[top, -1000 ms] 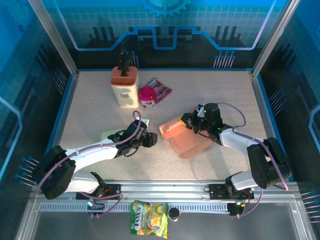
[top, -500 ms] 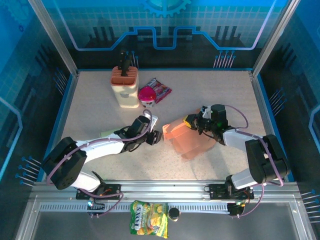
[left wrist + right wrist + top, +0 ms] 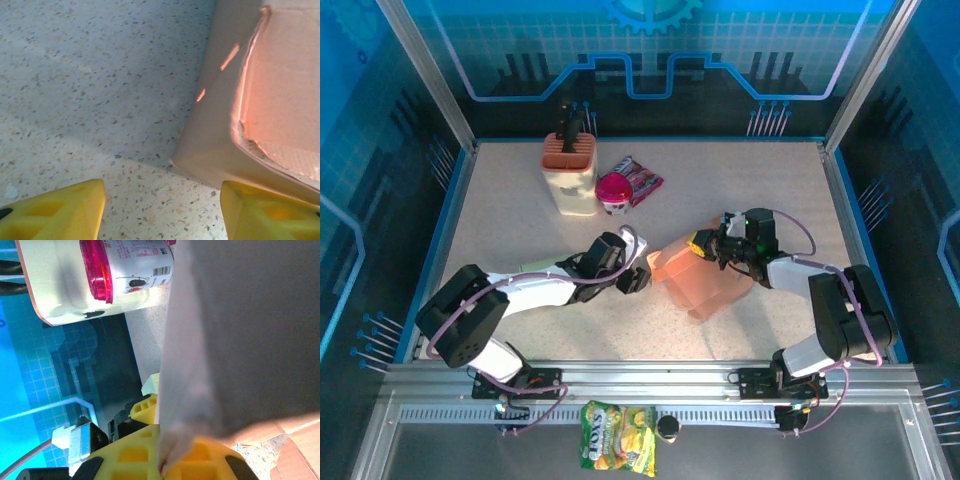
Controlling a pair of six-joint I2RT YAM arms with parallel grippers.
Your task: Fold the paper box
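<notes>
Paper box [image 3: 705, 290] right of tabletop centre, right gripper [image 3: 701, 245] pinching its far flap, left gripper [image 3: 640, 278] spread beside its left corner.

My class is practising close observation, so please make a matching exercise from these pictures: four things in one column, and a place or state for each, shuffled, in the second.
Column one
1. paper box
2. left gripper
3. right gripper
4. snack bag

Column two
A. shut on a flap of card
B. lying below the rail, in front of the arm bases
C. open, fingers apart near a corner of the box
D. orange-pink, on the table between the two arms

Pairs: 1-D, 2-C, 3-A, 4-B
</notes>
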